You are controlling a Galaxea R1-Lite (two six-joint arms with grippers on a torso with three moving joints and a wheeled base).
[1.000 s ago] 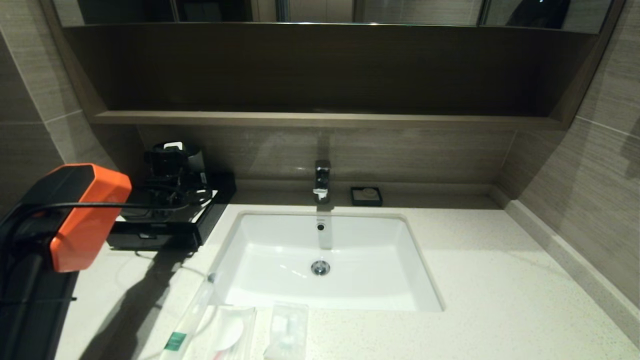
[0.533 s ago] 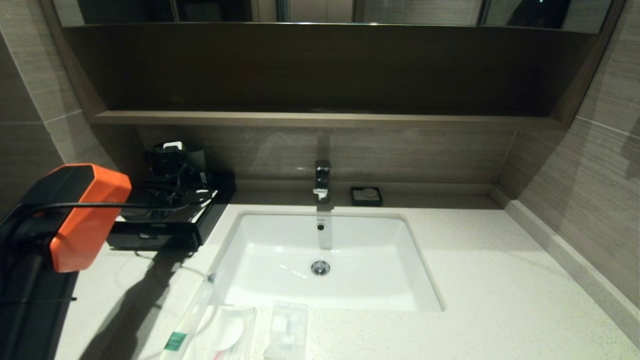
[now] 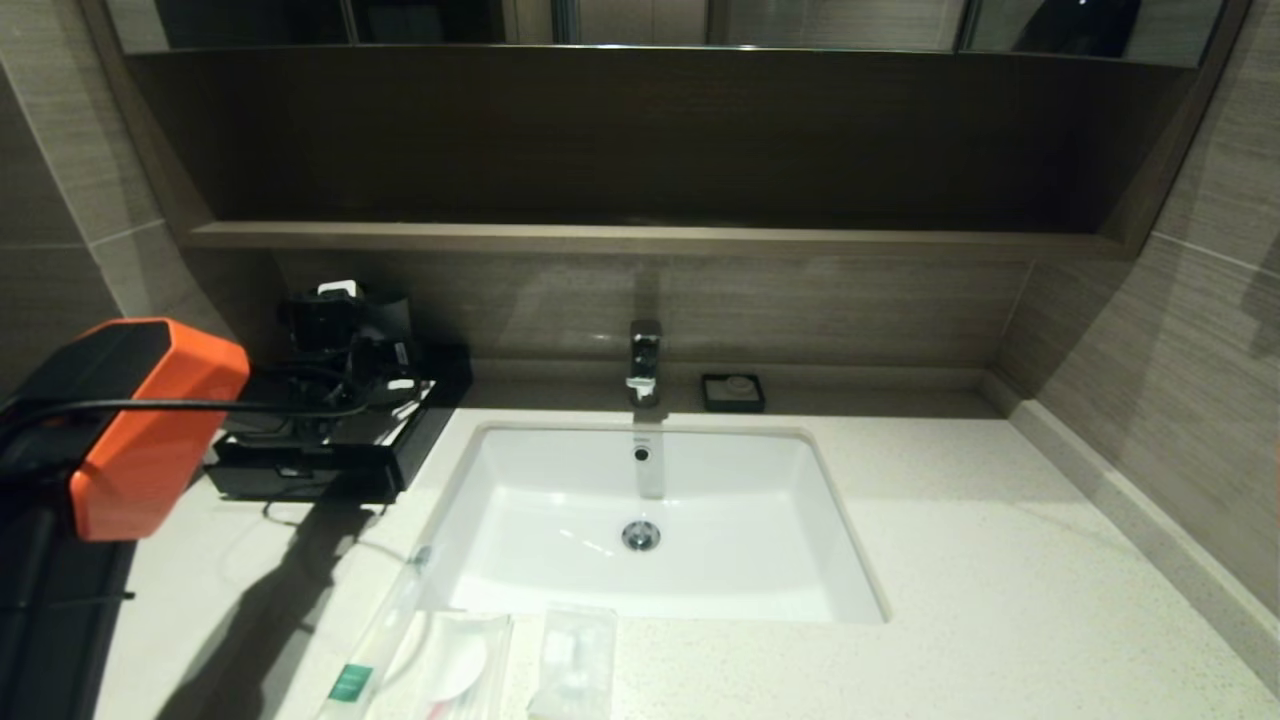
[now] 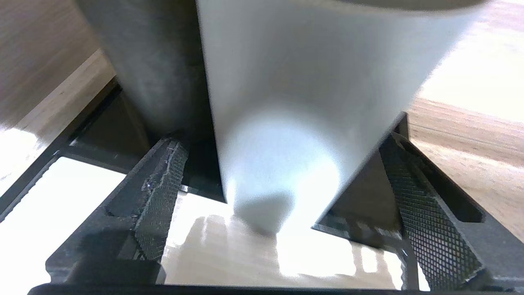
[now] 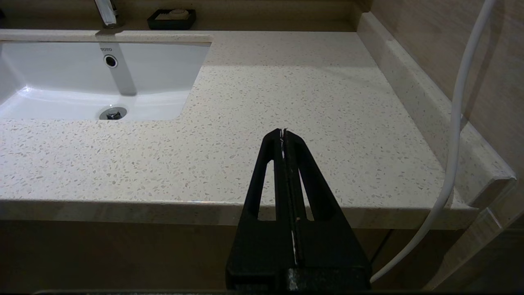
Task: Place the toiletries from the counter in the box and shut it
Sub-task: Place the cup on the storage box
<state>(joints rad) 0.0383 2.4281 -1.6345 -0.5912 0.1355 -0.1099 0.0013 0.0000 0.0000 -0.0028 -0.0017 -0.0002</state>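
The three toiletries lie at the counter's (image 3: 1000,580) front edge: a long thin packet with a green label (image 3: 375,640) and two small flat packets (image 3: 455,660) (image 3: 575,665). The black box (image 3: 330,455) stands at the back left, next to the sink (image 3: 640,600). My left gripper (image 3: 335,325) is over the box's white top panel (image 4: 82,196). It is open, with a grey cup (image 4: 307,102) between its fingers (image 4: 163,192). A gap shows beside the cup. My right gripper (image 5: 283,131) is shut and empty over the counter's front right edge (image 5: 368,209).
A darker cup (image 4: 155,69) stands beside the grey one on the box. A tap (image 3: 645,360) and a small black square dish (image 3: 733,392) are behind the sink. A shelf (image 3: 650,238) overhangs the back wall. A raised ledge (image 3: 1130,520) runs along the right.
My left arm has shifted slightly to the left and up, the gripper staying around the cup on the box. The packets and the right arm have not moved.
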